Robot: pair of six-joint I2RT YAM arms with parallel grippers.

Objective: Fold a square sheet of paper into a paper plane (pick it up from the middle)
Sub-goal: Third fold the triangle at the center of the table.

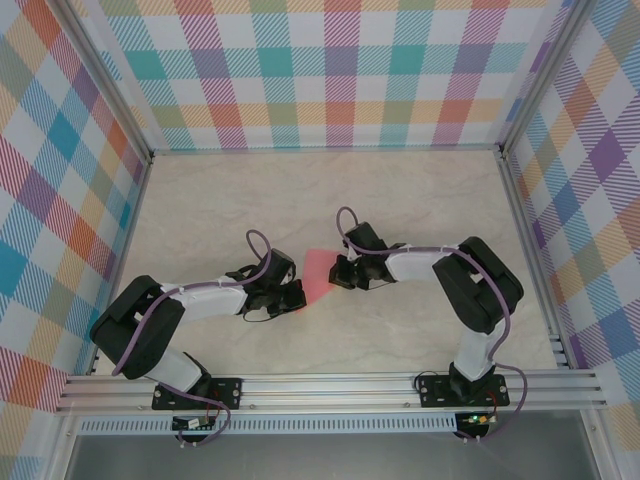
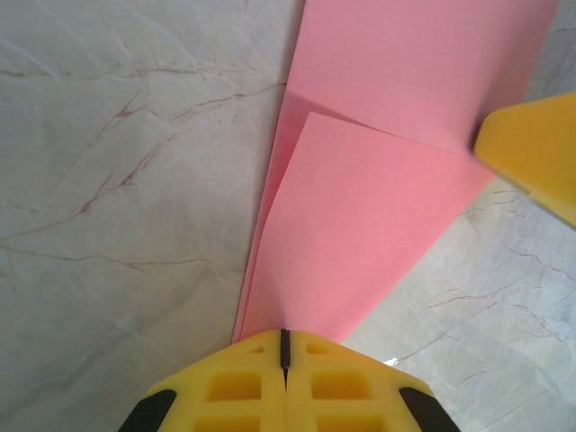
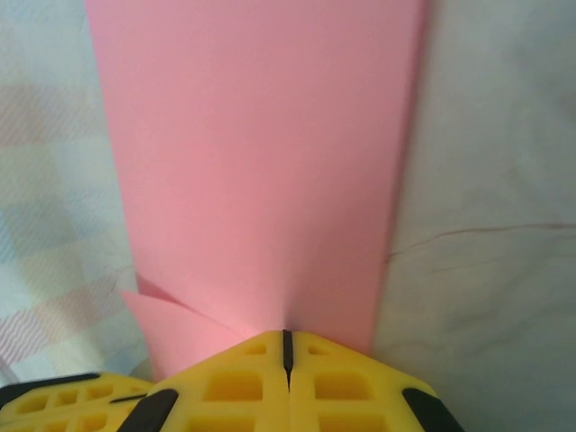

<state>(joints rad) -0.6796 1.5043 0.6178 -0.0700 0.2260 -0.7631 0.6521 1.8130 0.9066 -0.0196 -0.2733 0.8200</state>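
1. Left gripper (image 2: 284,346): jaws pressed together, no gap at the seam. It sits on the narrow end of the sheet (image 2: 360,207). I can't tell whether the paper is caught between the pads or just pinned under them.
2. Right gripper (image 3: 287,346): jaws also pressed together. The sheet (image 3: 261,162) puckers into the seam, so I read it as a pinch on the opposite edge of the sheet.
3. In the top view the sheet (image 1: 318,272) spans the gap between the left gripper (image 1: 296,296) and the right gripper (image 1: 338,272). It is already partly folded, with a diagonal flap lying over a second layer.
4. Handling, my estimate: the sheet is near weightless, floppy and easy to crease, and it would slide on the smooth table (image 2: 108,180). It should tear or crumple if the two grips pull apart.
5. Where to hold: edges and the tip only. Keep the pads off the creases already made and keep tension low.
6. Hard to read:
   - Both contact patches on the sheet are hidden behind fingertips.
   - The far end of the sheet is cut off in both wrist views.
   - Layer count near the tip is unclear.
   - From above, the arms cover much of the sheet.
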